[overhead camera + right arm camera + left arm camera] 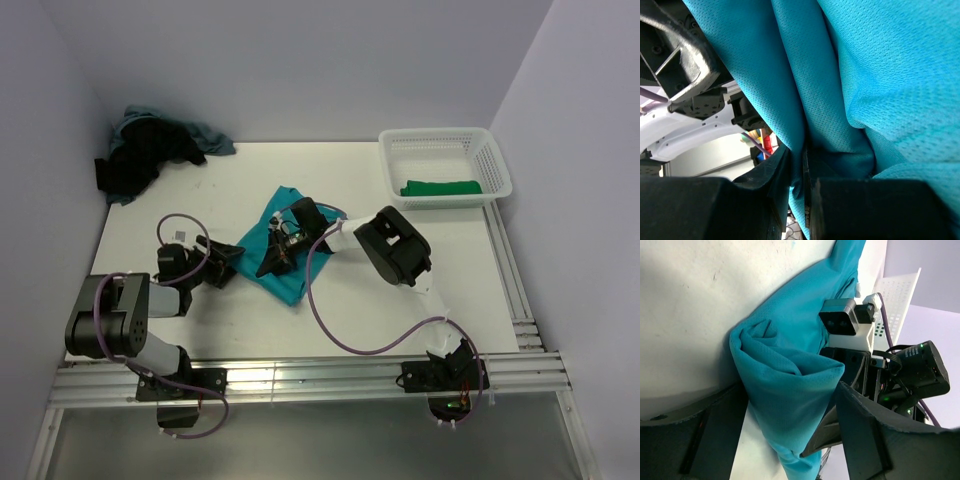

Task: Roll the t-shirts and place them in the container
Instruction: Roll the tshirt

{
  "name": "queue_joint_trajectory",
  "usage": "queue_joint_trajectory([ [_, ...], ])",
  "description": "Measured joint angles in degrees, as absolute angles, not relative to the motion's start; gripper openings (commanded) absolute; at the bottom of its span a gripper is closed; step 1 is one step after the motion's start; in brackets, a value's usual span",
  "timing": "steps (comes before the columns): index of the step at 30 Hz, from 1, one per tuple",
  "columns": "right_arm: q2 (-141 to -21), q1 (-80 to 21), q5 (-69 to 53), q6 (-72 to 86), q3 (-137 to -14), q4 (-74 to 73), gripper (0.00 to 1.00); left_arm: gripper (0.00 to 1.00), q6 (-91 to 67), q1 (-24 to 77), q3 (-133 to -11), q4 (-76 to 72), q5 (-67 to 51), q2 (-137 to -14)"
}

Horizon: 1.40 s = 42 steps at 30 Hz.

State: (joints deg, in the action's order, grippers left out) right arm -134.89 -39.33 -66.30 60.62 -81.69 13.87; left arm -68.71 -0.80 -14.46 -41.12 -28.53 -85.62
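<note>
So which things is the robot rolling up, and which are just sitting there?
For the job: teal t-shirt, pinched by the right gripper; green t-shirt; heap of black and dusty blue clothes.
Just sitting there: white lattice basket, holding the green one.

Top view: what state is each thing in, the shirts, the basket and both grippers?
teal t-shirt, bunched into folds on the table, not rolled yet.
green t-shirt, bundled up, lying in the basket.
dark t-shirts, crumpled heap, far left corner.
left gripper, open, straddling a teal fold.
right gripper, shut on the teal t-shirt.
</note>
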Motion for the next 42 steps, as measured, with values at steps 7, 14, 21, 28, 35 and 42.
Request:
queue_joint_trajectory([
  [7, -134.89, -39.33, -66.28, 60.53, -81.69, 13.74, 0.00, 0.70, -68.64, -0.80, -15.25, -43.77, -28.16, -88.42],
  [14, -134.89, -39.33, -66.15, 59.72, -82.50, 11.73, 0.00, 0.58, -68.40, -0.75, -16.32, -45.76, -28.14, -91.05],
  [21, -134.93, -39.33, -65.63, 57.25, -84.20, 7.11, 0.02, 0.34, -67.83, 0.21, -17.69, -44.69, -27.94, -93.25],
  [28, -134.93, -39.35, -64.25, 54.15, -85.38, 3.22, 0.32, 0.00, -63.90, 0.89, -22.20, -35.55, -27.09, -92.66],
  [35, -134.47, -39.35, -62.61, 48.56, -87.39, -4.03, 0.58, 0.00, -59.51, 0.95, -27.73, -24.99, -25.12, -91.85],
  [42, -131.98, -39.35, -59.00, 41.10, -87.92, -14.39, 0.61, 0.00, -57.21, 0.97, -31.55, -16.10, -24.03, -91.88],
])
